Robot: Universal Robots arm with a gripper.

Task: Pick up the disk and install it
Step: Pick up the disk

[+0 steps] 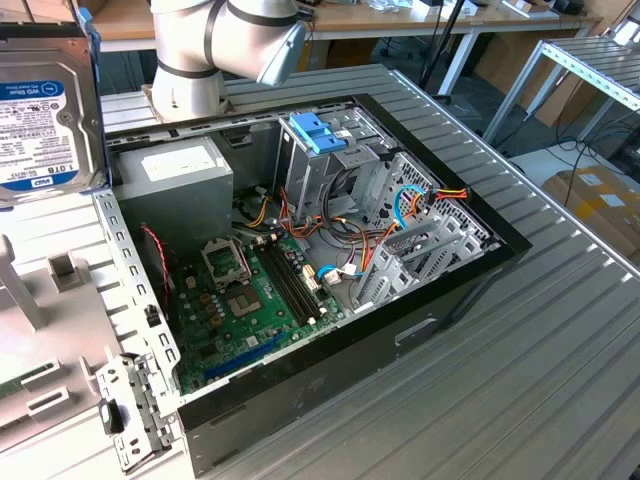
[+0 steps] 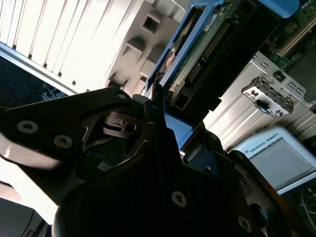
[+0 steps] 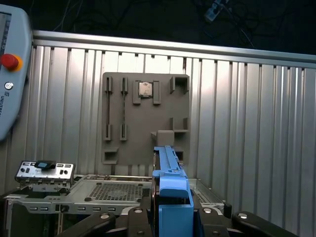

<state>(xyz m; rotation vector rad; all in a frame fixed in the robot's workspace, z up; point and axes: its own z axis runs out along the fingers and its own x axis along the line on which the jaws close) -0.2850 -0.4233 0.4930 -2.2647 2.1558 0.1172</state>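
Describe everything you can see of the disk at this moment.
The disk is a flat silver-metal drive with a white label and a blue band. It is held in the air at the exterior view's left edge, label facing that camera, outside the open computer case. The second wrist view shows its green circuit board, and the first wrist view a blue plastic rail along one edge. The gripper is shut on it.

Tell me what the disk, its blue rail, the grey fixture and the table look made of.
Disk: silver metal casing with dull sheen, paper-like white label.
Blue rail: moulded plastic, judging by smooth, uniform colour.
Grey fixture: probably matte plastic; flat, shineless surface.
Table: ribbed metal, likely aluminium, given its bright glare.
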